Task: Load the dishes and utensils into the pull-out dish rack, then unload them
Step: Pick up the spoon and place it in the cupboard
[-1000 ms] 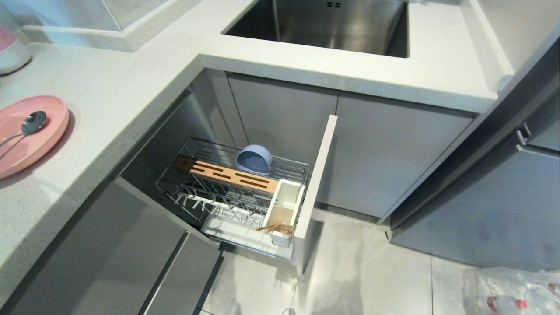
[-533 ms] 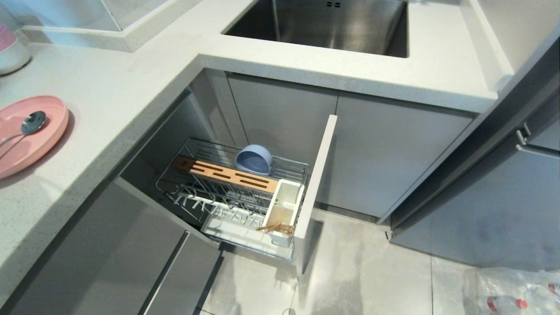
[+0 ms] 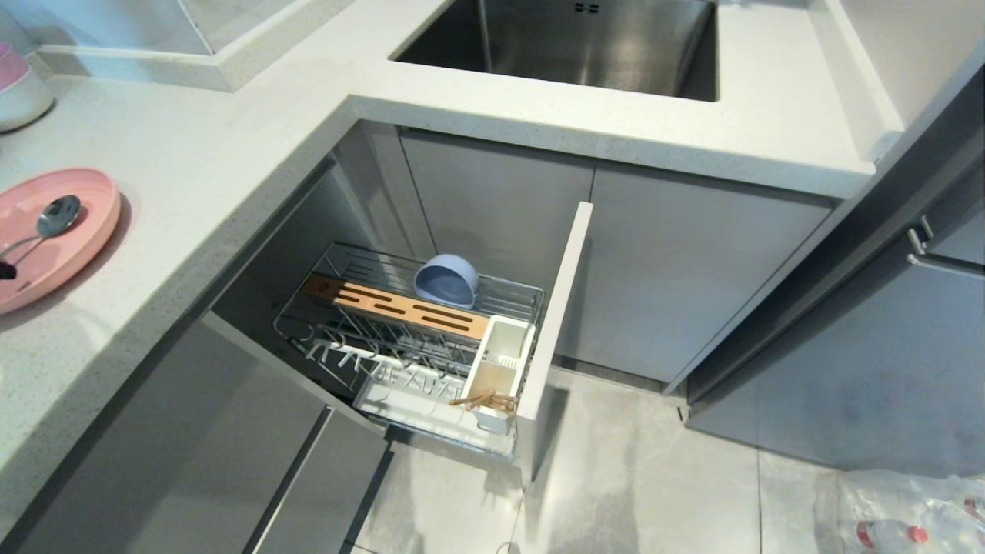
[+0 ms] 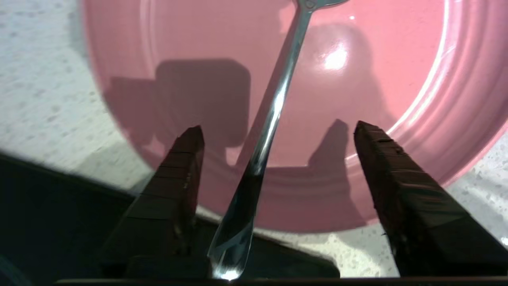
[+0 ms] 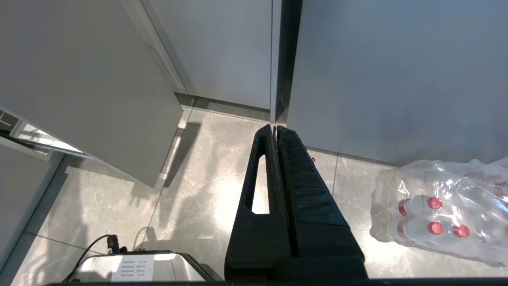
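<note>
On the table at far left the pink plate carries the spoon; the left gripper hovers over its handle, jaws spread, gripping nothing. In the pull-out dish rack sit the blue bowl and chopsticks. I judge it midway. The right gripper, jaws closed, hangs parked above the floor

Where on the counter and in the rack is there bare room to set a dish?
Counter: bare between pink plate and sink. Pull-out dish rack: wire slots left of blue bowl are free. Crowded: caddy end with chopsticks; plate holds spoon.
</note>
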`<state>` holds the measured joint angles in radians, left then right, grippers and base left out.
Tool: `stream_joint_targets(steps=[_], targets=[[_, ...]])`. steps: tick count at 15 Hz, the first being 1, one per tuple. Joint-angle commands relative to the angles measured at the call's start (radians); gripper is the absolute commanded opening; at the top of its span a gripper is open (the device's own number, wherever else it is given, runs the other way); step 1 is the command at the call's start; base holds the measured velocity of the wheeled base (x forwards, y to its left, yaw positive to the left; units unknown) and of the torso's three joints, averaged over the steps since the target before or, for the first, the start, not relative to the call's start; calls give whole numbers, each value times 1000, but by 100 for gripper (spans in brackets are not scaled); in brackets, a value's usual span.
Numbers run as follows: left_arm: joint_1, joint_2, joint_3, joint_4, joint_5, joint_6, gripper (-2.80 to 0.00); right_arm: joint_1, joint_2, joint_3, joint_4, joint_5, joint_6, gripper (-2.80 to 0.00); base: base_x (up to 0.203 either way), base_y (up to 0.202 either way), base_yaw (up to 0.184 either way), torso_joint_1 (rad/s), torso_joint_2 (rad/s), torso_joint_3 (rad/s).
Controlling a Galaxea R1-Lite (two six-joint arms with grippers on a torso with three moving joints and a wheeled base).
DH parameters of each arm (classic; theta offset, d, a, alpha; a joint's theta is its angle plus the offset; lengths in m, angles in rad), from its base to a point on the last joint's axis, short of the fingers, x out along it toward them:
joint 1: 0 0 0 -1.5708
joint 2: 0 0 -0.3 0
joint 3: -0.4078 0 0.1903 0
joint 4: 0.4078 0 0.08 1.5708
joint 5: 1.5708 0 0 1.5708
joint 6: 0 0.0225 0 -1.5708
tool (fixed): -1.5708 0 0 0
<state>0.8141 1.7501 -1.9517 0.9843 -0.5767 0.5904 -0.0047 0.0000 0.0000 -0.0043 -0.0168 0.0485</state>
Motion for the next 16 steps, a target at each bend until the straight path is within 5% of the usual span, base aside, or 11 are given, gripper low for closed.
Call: stream_joint_targets(steps=[1, 9, 10, 16], targets=[[-10, 18, 0, 5, -2, 3, 0, 0, 2, 0, 0, 0, 1, -280, 0, 0, 0, 0, 0, 0], [-10, 22, 0, 3, 1, 3, 0, 0, 2, 0, 0, 0, 1, -280, 0, 0, 0, 5, 1, 0], [-9, 22, -1, 2, 1, 3, -280, 0, 2, 0, 0, 0, 1, -280, 0, 0, 0, 0, 0, 0], [-9, 20, -1, 1, 14, 3, -280, 0, 2, 0, 0, 0, 1, -280, 0, 0, 0, 0, 0, 0]])
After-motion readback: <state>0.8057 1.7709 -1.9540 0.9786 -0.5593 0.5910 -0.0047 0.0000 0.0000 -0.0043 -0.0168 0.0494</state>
